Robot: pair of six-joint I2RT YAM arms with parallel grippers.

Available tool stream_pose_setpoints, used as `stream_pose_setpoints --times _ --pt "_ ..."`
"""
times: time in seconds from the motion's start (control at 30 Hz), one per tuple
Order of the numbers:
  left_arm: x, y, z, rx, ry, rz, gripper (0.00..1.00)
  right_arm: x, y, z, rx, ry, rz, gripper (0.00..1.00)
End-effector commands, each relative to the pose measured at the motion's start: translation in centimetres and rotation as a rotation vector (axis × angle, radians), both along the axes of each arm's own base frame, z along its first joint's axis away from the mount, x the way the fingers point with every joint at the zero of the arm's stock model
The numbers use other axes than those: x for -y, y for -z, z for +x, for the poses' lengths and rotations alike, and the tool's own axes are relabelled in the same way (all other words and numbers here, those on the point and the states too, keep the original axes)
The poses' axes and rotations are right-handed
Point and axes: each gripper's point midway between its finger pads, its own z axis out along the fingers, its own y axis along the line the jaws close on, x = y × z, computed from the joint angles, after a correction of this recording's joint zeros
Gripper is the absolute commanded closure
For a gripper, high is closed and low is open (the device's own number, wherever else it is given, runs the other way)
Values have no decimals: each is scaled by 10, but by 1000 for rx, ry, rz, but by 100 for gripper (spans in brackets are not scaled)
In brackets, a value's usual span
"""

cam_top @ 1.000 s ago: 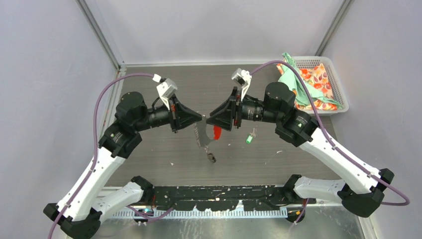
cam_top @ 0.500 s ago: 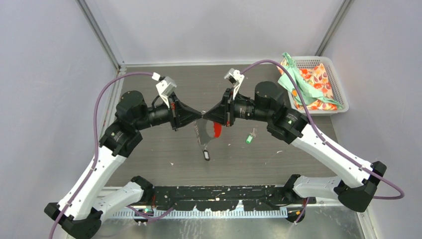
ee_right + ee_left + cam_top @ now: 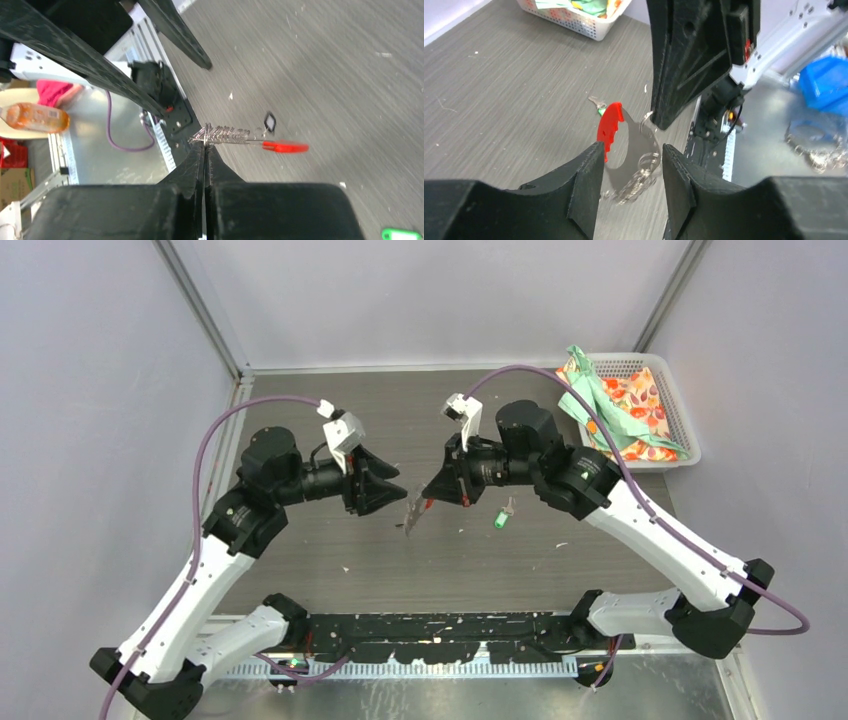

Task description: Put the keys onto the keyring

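The right gripper (image 3: pixel 204 150) pinches the seemingly light, floppy keyring (image 3: pixel 225 135) by its metal loop, just beyond the left gripper's (image 3: pixel 631 155) parted fingers.

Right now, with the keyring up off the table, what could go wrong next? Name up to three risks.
1. The right hand pinches the keyring by one thin end; it could swing or slip out.
2. The left hand, open, flanks it without gripping; a careless move could knock it loose.
3. The green-tagged key lies loose on the table beside the right hand and could get swept aside.
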Motion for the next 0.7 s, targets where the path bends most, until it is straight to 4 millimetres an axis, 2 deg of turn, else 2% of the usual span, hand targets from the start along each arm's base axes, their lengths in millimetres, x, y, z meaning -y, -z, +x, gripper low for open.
stream_pose_setpoints --times 0.0,0.1,0.2,0.47,0.53,0.67 --pt "-8 -2 -22 171 119 67 52 22 6 -21 -24 -61 -130 99" --pt "-7 8 -34 194 220 105 54 24 12 -29 -69 -108 -192 99" --pt "-1 17 -39 162 293 115 54 23 13 -33 -78 -147 -257 99" --pt "16 13 -29 98 352 70 52 8 8 -36 -9 -197 -301 99" --pt "16 13 -33 94 372 63 53 6 7 -39 1 -213 -302 99" --pt "17 11 -47 72 451 36 62 2 5 -41 23 -230 -293 99"
